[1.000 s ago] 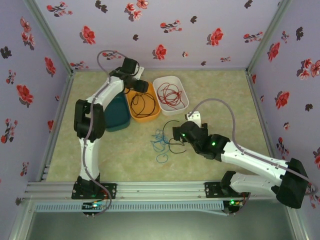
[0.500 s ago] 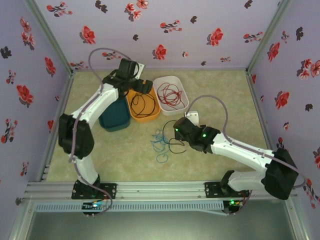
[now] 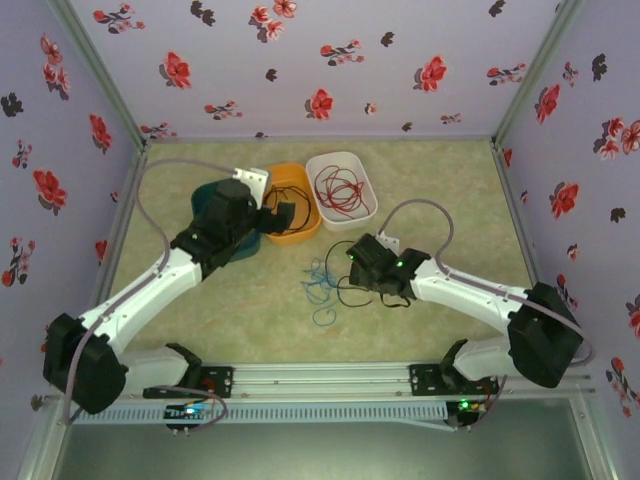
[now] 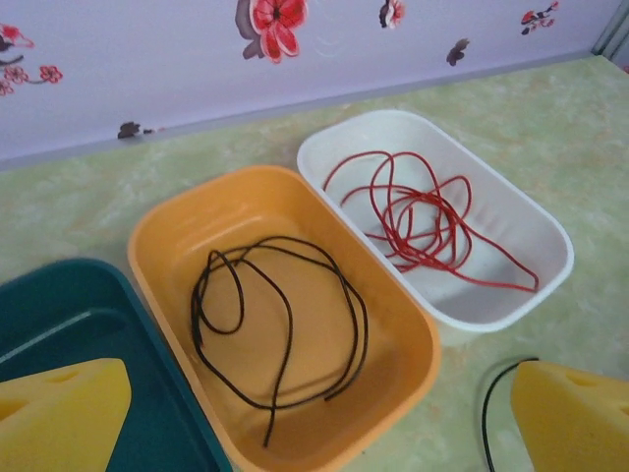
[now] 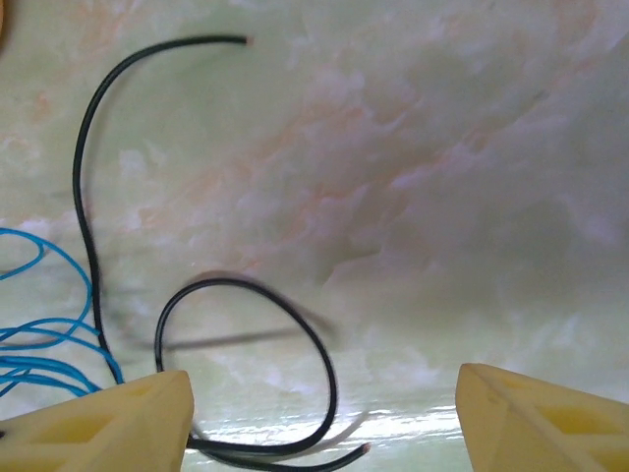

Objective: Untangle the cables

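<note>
Showing the cables part-sorted. At the far centre of the table (image 3: 470,200), the red cable (image 4: 423,221) lies alone in the white bin (image 4: 555,241). One black cable (image 4: 287,334) lies in the orange bin (image 4: 147,246) just left of it, with a teal bin (image 4: 98,285) further left. Nearer, on the open table, a loose black cable (image 5: 82,187) crosses the blue cable (image 5: 44,326) on its left side.

The left gripper (image 4: 314,418) hangs over the bins, jaws spread wide and empty. The right gripper (image 5: 324,423) sits low over the table with its jaws apart, straddling the loose black cable's small end loop and pinching nothing.

The wires look light, thin and limp, yet they hold their curl, so a lifted strand will probably drag its neighbour. The best hold appears to be on that end loop, right of the blue strands and clear of the crossing. Pinch it squarely, since so thin a wire may slip from between the pads.
</note>
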Available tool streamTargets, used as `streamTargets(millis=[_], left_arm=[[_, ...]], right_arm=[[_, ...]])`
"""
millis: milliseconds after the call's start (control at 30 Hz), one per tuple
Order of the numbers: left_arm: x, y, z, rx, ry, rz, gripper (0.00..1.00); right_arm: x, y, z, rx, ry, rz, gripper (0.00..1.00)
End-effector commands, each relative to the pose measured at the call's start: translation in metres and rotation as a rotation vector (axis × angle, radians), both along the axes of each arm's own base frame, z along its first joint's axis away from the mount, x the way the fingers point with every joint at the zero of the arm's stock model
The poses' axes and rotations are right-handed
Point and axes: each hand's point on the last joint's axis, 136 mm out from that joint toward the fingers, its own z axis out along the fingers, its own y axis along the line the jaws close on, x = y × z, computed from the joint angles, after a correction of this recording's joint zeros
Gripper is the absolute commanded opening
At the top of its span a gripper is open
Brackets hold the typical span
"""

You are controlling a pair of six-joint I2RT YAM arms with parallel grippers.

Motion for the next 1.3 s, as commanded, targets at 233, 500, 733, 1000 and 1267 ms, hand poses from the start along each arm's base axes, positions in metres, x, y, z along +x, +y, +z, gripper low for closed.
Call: streamTargets(millis=[233,500,733,1000,1267], left_arm=[[-0.029,0.001,-0.007,-0.107,-0.099,0.023,1.0],[-0.037,0.009,-0.021,-0.104,-0.114,0.044,1.0],[-0.038,0.01,-0.04,-0.078,-0.076,0.05,1.0],[-0.044,0.01,-0.065,-0.077,-0.017,0.061,1.0],[-0.049,0.008,-0.074,-0.081,0.006,0.053,1.0]], right_arm=[[-0.011,0.012,-0.037,0.174,0.118,-0.144,0.71],[-0.009,0.019,-0.048,0.223,0.144,-0.169,0.67],[-0.004,0.021,-0.056,0.277,0.142,-0.201,0.52],[0.009,0.014,-0.046,0.313,0.075,-0.239,0.2],[0.017,-0.007,-0.018,0.298,-0.027,-0.259,0.0]])
